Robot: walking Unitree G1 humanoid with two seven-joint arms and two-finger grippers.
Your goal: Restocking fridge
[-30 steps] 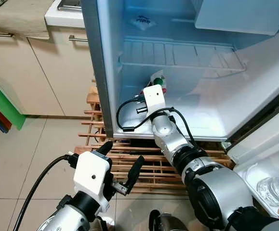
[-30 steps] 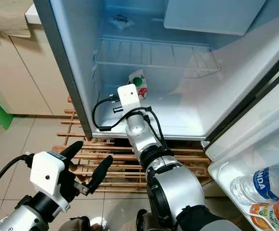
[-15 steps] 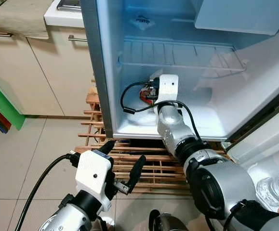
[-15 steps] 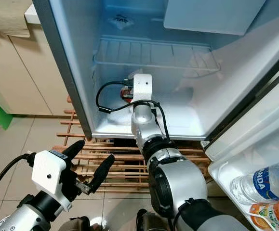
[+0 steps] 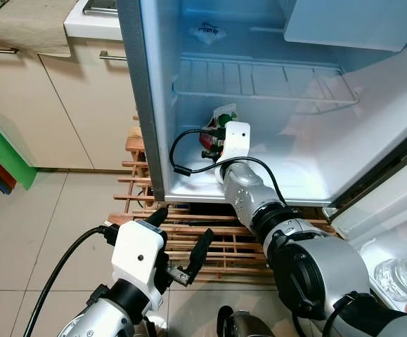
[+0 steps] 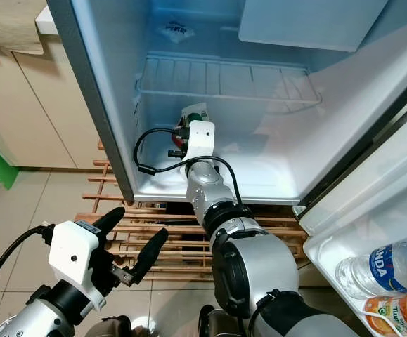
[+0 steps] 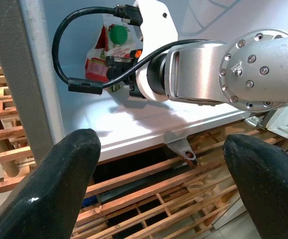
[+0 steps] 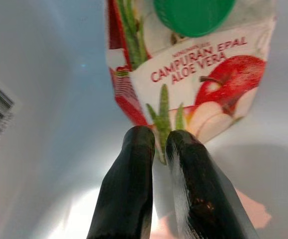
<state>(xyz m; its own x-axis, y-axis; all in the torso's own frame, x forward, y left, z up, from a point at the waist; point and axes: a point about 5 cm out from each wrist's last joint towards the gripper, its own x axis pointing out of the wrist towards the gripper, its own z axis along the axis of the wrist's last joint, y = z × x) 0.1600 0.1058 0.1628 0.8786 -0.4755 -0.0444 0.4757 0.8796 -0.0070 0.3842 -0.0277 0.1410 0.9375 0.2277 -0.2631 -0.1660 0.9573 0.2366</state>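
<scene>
A red and white juice carton (image 8: 193, 64) with a green cap stands upright at the back left of the fridge floor (image 5: 287, 175), also seen as the carton (image 5: 221, 118). My right gripper (image 8: 156, 137) reaches into the fridge just in front of the carton's lower edge. Its fingers are shut together with nothing between them. In the head views its white wrist mount (image 5: 235, 137) covers most of the fingers. My left gripper (image 5: 182, 225) hovers open and empty over the wooden pallet (image 5: 189, 235) outside the fridge.
A wire shelf (image 5: 259, 81) spans the fridge above the carton, with a white packet (image 5: 207, 31) higher up. The fridge's left wall (image 5: 143, 105) stands close to my right arm. The open door's shelf (image 6: 379, 270) at the right holds bottles. Beige cabinets (image 5: 69, 105) stand at the left.
My right wrist lowered a little. The carton, partly hidden behind it half a second ago, shows more now. The left arm has held still.
</scene>
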